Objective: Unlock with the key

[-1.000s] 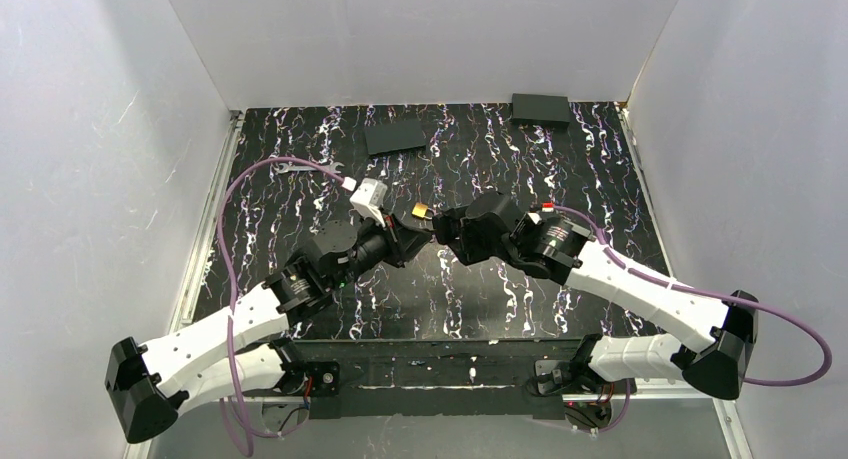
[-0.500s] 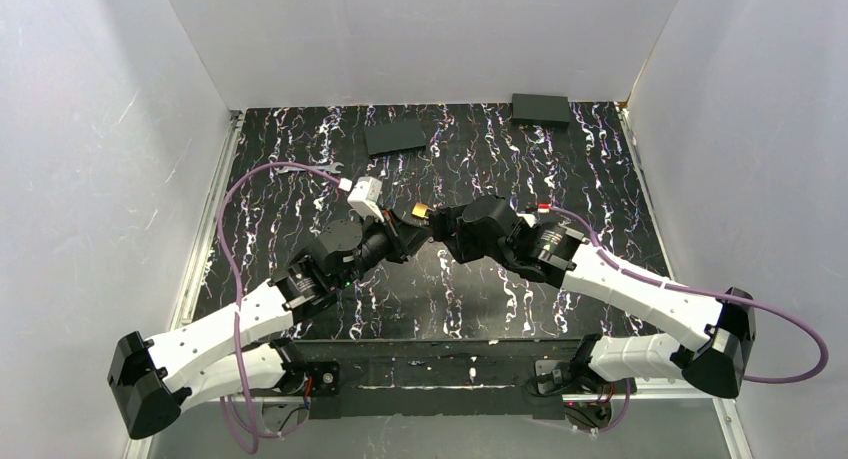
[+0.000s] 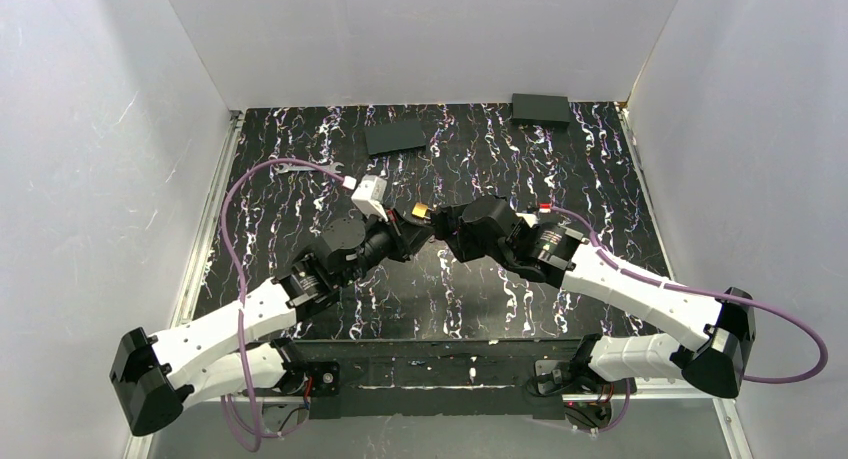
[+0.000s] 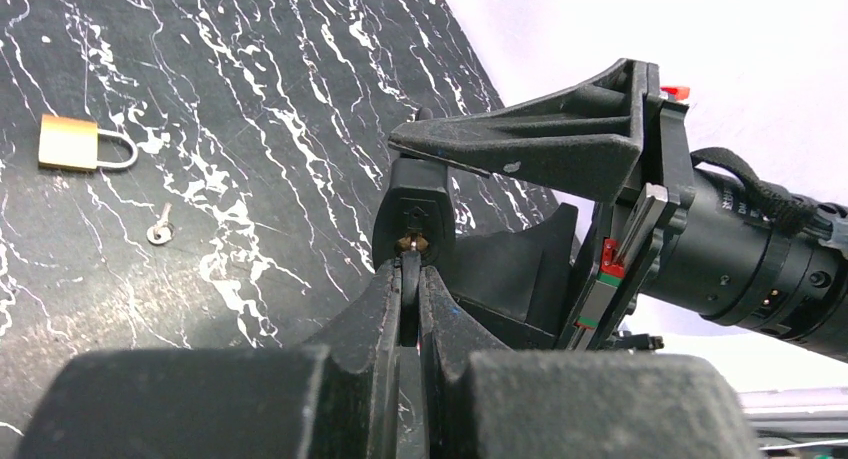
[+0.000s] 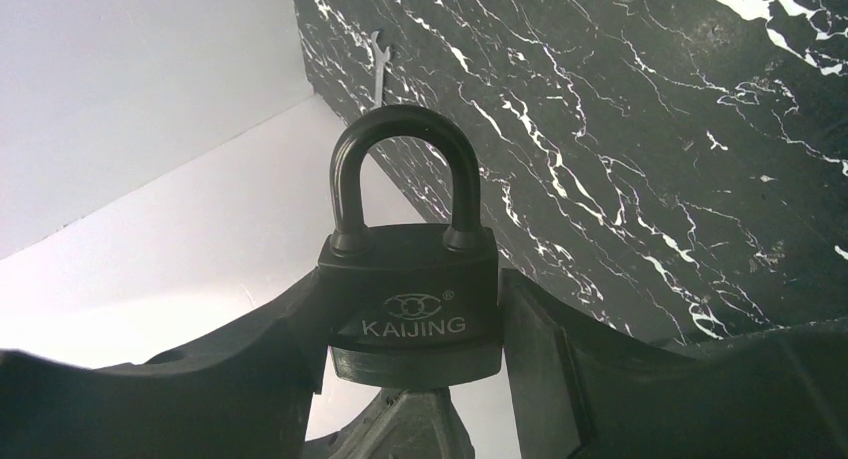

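My right gripper (image 3: 447,234) is shut on a black padlock (image 5: 412,289) marked KAIJING, gripped by its body sides, with the shackle (image 5: 405,174) closed. In the left wrist view the padlock's underside (image 4: 413,204) faces me and shows a brass keyhole (image 4: 411,241). My left gripper (image 4: 411,264) is shut on the key's black head (image 4: 410,279), and the key's blade is in the keyhole. The blade is hidden. In the top view the two grippers meet at mid-table, with the left gripper (image 3: 418,235) against the right.
A small brass padlock (image 4: 70,144) and a tiny loose silver key (image 4: 160,226) lie on the black marbled table (image 3: 500,159). A silver wrench (image 3: 300,167) lies at the far left. Two black boxes (image 3: 396,136) (image 3: 541,110) sit at the back. White walls enclose the table.
The left arm has shifted slightly and its wrist has turned a little. Both grippers stay pressed together at the black padlock.
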### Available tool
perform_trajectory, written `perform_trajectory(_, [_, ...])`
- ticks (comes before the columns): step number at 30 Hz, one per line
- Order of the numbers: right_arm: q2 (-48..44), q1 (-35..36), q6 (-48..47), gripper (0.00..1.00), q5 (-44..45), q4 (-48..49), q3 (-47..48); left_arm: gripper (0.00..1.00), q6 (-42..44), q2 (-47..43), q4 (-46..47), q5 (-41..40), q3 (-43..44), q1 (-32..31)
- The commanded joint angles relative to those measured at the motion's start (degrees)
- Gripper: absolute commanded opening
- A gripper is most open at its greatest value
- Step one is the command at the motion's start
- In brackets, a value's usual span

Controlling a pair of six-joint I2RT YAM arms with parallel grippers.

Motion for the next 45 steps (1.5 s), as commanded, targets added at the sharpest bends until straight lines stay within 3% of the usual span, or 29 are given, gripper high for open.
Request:
perform_trajectory(1, [-1.5, 1.4, 10.3, 0.01, -2.1, 8.9, 2.1, 0.00, 6.6, 2.9, 0.8, -1.6, 0.6, 0.5])
perform_trajectory(9, [1.5, 1.4, 9.2, 0.01, -4.5, 11.1, 3.4, 0.00, 5.4, 9.9, 2.4, -2.0, 3.7, 0.4])
perform_trajectory(15, [1.6, 1.4, 8.5, 0.01, -3.0, 10.9, 3.5, 0.00, -0.1, 10.4, 2.2, -5.2, 3.4, 0.6])
perform_trajectory(22, [1.7, 1.4, 7.8, 0.01, -2.0, 10.7, 4.3, 0.00, -2.8, 12.3, 1.7, -2.8, 4.1, 0.8])
perform_trajectory(34, [-2.7, 1.3, 5.4, 0.01, 3.4, 6.1, 1.8, 0.57, 9.0, 3.2, -5.0, 0.3, 1.8, 0.8])
perform_trajectory(40, [-3.6, 1.3, 3.2, 0.01, 4.7, 3.9, 2.0, 0.70, 10.8, -3.8, -11.6, 2.5, 2.5, 0.8])
perform_trajectory(42, [-3.7, 1.3, 2.2, 0.01, 5.3, 2.8, 2.3, 0.78, 11.8, -5.7, -16.5, 4.3, 4.6, 0.8])
perform_trajectory(45, [-3.9, 1.3, -1.6, 0.01, 6.6, 2.2, 2.7, 0.81, 13.4, -7.2, -23.3, 5.2, 8.2, 0.9])
